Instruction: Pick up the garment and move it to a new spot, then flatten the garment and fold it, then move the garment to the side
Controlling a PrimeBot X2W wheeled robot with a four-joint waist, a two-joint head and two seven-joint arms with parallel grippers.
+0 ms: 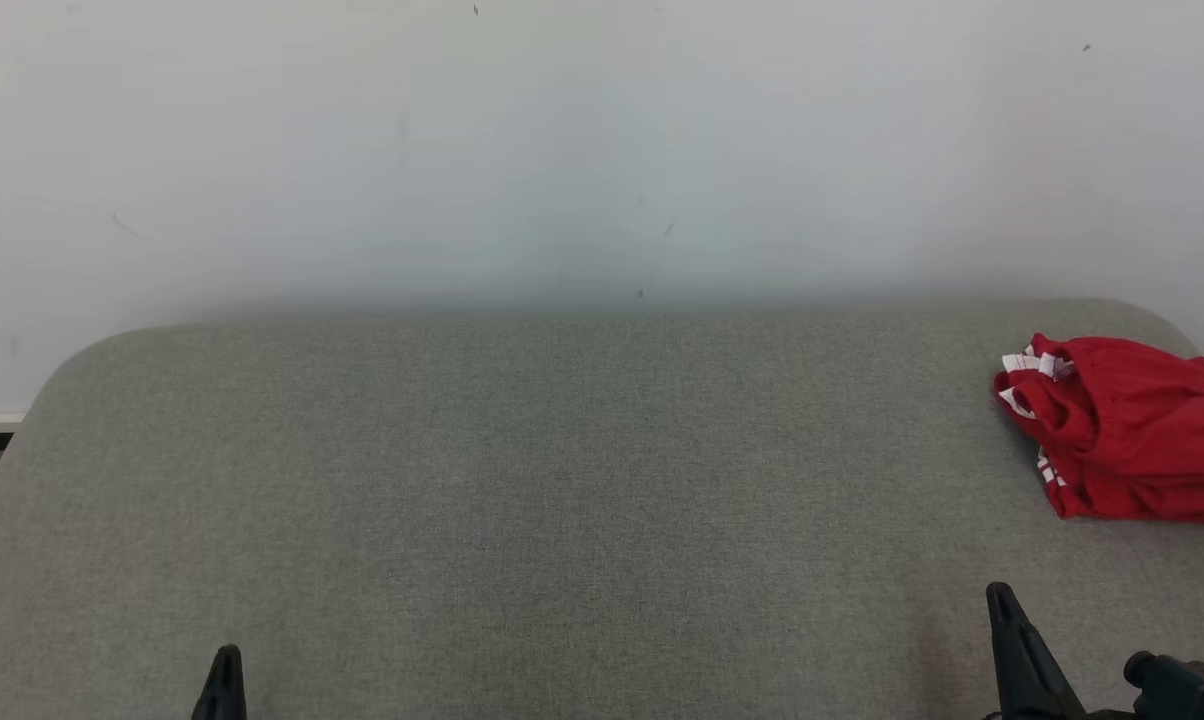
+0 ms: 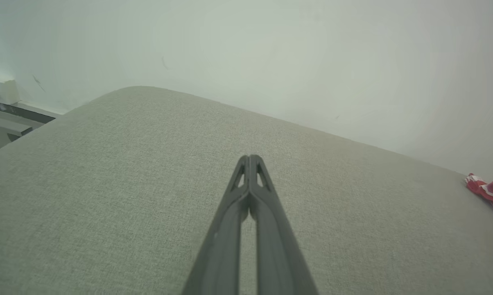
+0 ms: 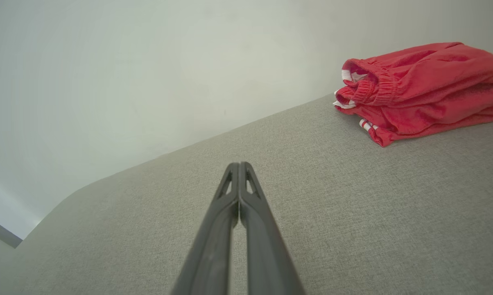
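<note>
A: Where is the garment?
B: Red shorts (image 1: 1132, 430) with white stripes lie bunched at the far right of a grey cloth-covered bench (image 1: 562, 480), apart from both hands.
A: How would they handle?
B: Probably soft, light and floppy. The gathered waistband (image 3: 373, 84) looks the firmest place to pinch.
A: And the hands?
B: The left hand (image 1: 224, 680) and right hand (image 1: 1002, 600) each have fingers pressed together, holding nothing. A plain white wall (image 1: 562, 150) stands behind.
</note>
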